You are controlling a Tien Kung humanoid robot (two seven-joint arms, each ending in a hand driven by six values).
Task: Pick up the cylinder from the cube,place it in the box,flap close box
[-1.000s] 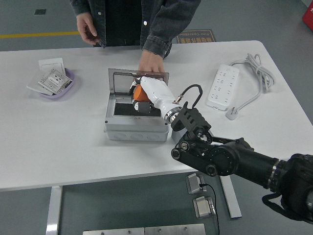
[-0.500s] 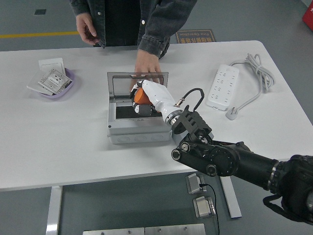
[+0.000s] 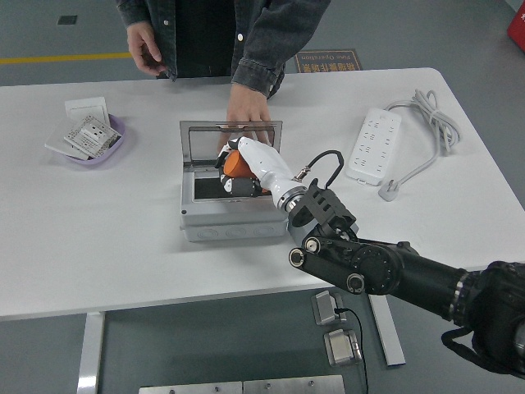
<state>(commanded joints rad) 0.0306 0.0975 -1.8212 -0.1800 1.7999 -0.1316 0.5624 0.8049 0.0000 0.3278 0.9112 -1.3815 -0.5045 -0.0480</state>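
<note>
One cylinder [image 3: 237, 165] in right hand [image 3: 246, 164].

The bench [image 3: 98, 246] is smooth matt white. The box [image 3: 230, 224] looks like grey matt plastic, its raised lid [image 3: 232, 134] clear and glossy (it catches reflections). The right robot hand [image 3: 246, 168] has a glossy white shell, its arm [image 3: 385, 271] matt black. The cylinder [image 3: 238, 164] is smooth orange.

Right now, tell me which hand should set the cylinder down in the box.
Right. The right hand is already shut on the orange cylinder over the open box, whose lid a person's hand steadies. The left hand is out of view.
</note>
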